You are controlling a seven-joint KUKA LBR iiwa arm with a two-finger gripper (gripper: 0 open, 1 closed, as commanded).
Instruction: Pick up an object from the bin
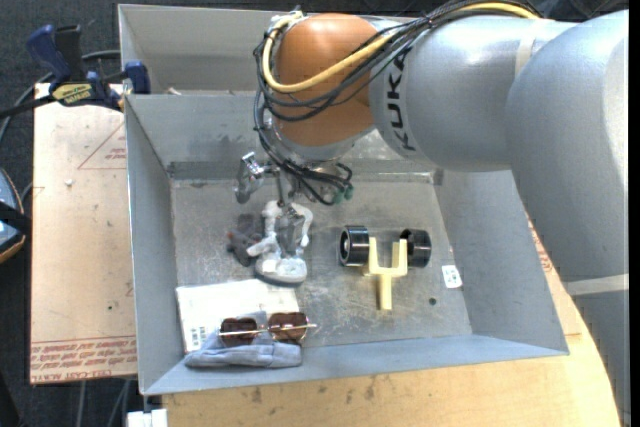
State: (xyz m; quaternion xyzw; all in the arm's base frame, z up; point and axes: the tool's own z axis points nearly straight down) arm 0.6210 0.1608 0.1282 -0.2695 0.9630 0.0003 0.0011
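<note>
A small white figurine with limbs, on a rounded base, lies on the floor of the grey metal bin (200,205), directly under the gripper (285,233). Whether the gripper is spread or pressed together, I cannot tell. Just beside it, away from the arm (470,95), is a dark grey lump (242,241). On the arm's side lies a black dumbbell-shaped thing (356,247) with a cream Y-shaped piece (384,277) across it. Toward the near rim are sunglasses (265,326) with brown lenses, on white paper (215,303) and grey cloth (240,355). The arm carries the letters KUKA.
</note>
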